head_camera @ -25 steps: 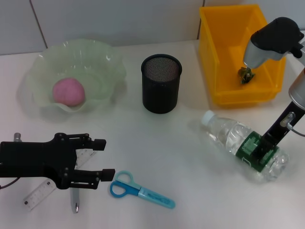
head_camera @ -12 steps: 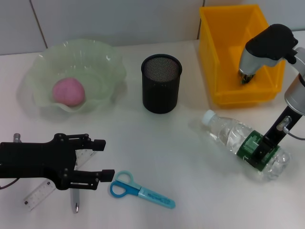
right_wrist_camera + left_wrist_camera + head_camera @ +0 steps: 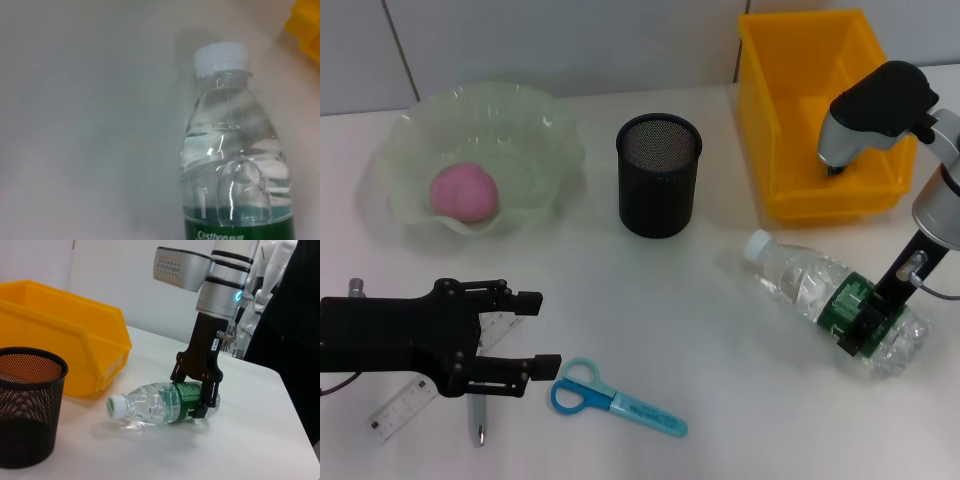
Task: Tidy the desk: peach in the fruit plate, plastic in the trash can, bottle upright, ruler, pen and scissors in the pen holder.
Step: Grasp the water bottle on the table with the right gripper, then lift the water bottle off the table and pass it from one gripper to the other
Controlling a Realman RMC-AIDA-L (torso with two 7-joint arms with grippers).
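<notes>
Sweeping left to right across the white tabletop (image 3: 650, 290), a tidy-up shows itself half done. The peach (image 3: 465, 192) already sits in the pale green fruit plate (image 3: 535, 130) at far left. Below it the left gripper (image 3: 542, 330) hangs with its fingers spread and nothing between them, just above the clear ruler (image 3: 405, 408) and a pen (image 3: 478, 424), with the blue scissors (image 3: 610, 397) lying just beside its tips; none of the three has reached the black mesh pen holder (image 3: 659, 175) at centre. Behind and to the right stands the yellow trash can (image 3: 800, 60).

The step in hand appears to be setting the bottle (image 3: 800, 285) upright. It lies on its side at right, white cap pointing toward the pen holder, water inside. The right gripper (image 3: 196, 396) has its jaws straddling the green label (image 3: 186, 399), one finger on each side of the barrel, apparently closed on it or all but; the bottle rests on the tabletop.

Next, judging from this, the arm needs a firm clamp, a lift clear of the surface and a wrist turn to bring the cap uppermost. The round, water-filled barrel could roll or slip if held loosely.
</notes>
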